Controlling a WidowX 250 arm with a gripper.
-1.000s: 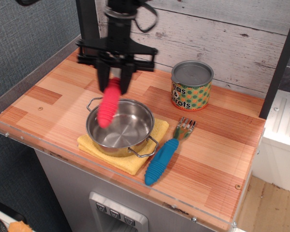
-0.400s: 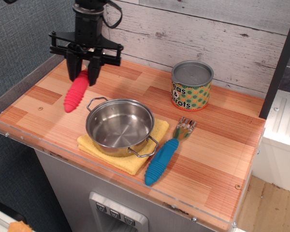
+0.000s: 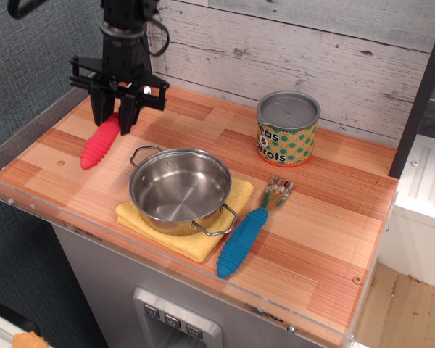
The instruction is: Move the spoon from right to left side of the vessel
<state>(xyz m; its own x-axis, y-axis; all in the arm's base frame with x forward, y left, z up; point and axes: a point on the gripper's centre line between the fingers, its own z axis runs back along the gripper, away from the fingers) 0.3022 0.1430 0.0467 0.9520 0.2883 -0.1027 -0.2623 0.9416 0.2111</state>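
Note:
The spoon [image 3: 99, 143] shows mostly its ribbed red-pink handle, hanging slantwise to the left of the vessel, its lower end close to the wooden tabletop. Its metal bowl is partly in view behind the fingers. My gripper [image 3: 114, 116] is shut on the spoon's upper end, above the table's left part. The vessel [image 3: 179, 188], a shiny steel pot with two wire loop handles, stands empty on a yellow cloth [image 3: 185, 242] at the table's front middle, to the right of the gripper.
A blue-handled fork [image 3: 248, 232] lies right of the pot. A green-and-orange dotted tin can [image 3: 287, 128] stands at the back right. A clear rim [image 3: 29, 205] edges the table's left and front. A plank wall stands behind.
My gripper has carried the spoon from over the pot leftward, past its left rim, and lowered it toward the tabletop on the left side.

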